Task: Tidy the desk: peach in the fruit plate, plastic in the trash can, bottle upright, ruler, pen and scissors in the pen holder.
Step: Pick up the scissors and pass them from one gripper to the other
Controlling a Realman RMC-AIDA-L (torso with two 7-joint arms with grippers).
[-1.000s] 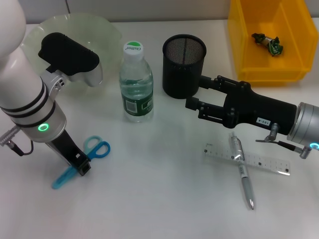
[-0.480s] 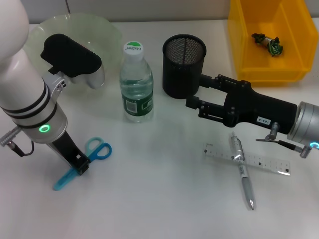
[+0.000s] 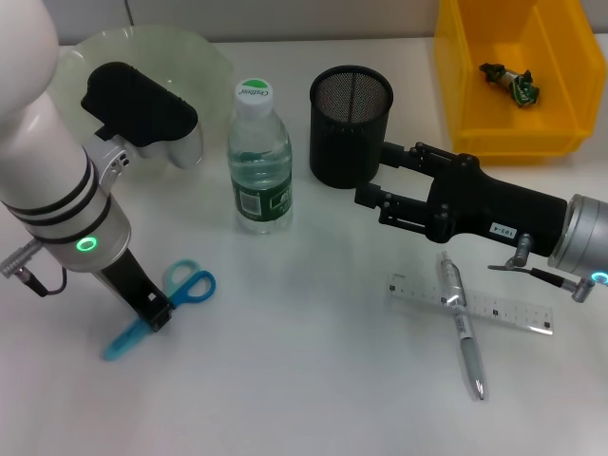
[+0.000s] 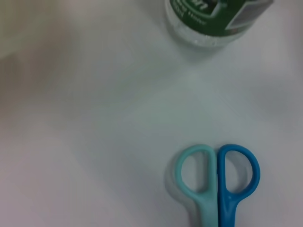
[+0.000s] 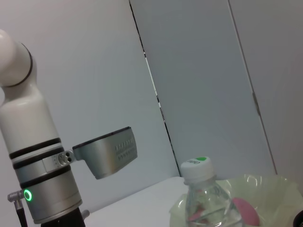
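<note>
My left gripper [image 3: 152,313] is shut on the blue scissors [image 3: 190,284] near their pivot, low over the table's front left. The scissors' handles [image 4: 218,182] show in the left wrist view. My right gripper [image 3: 372,177] is open and holds nothing, just right of the black mesh pen holder [image 3: 350,123]. The bottle [image 3: 258,157] stands upright left of the holder. The clear ruler [image 3: 503,311] and silver pen [image 3: 463,332] lie crossed at the front right. A pink peach [image 5: 245,211] lies in the green fruit plate [image 3: 204,47]. Crumpled plastic [image 3: 510,81] lies in the yellow trash can [image 3: 456,85].
The left arm's wrist housing [image 3: 138,104] hangs over the fruit plate's near side. The right arm's black body [image 3: 494,214] stretches between the trash can and the ruler. Bare tabletop [image 3: 304,361] lies between the scissors and the ruler.
The left gripper and the scissors have shifted slightly to the right. The right arm has not moved.
</note>
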